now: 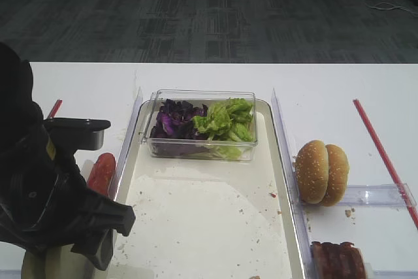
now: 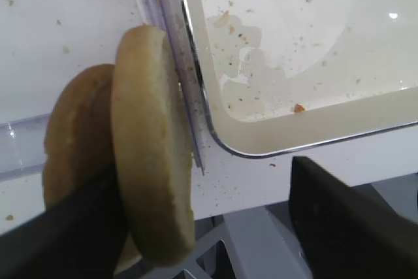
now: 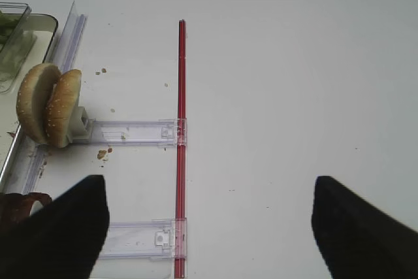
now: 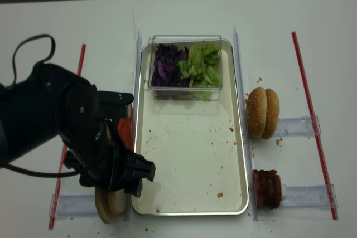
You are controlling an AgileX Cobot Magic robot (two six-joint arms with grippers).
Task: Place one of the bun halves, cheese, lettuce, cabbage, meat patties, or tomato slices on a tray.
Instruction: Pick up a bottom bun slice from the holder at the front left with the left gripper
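Note:
Two pale bun halves [image 2: 153, 148] stand on edge in a clear holder left of the tray [image 2: 294, 44]. My left gripper [image 2: 204, 164] is open: one finger sits between the two halves, and the other is far off past the tray's corner, touching nothing. Lettuce [image 1: 225, 119] and cabbage [image 1: 173, 122] fill a clear box at the tray's far end. Tomato slices [image 1: 101, 173] lie left of the tray and meat patties [image 1: 336, 259] right of it. Cheese is out of view. My right gripper [image 3: 209, 181] hangs open over bare table.
Sesame-seeded bun halves [image 1: 321, 172] stand in a clear holder right of the tray. Clear plastic dividers [image 1: 281, 135] line both long sides of the tray. Red strips [image 1: 382, 155] run along the table's outer sides. The table's front edge is close under my left gripper.

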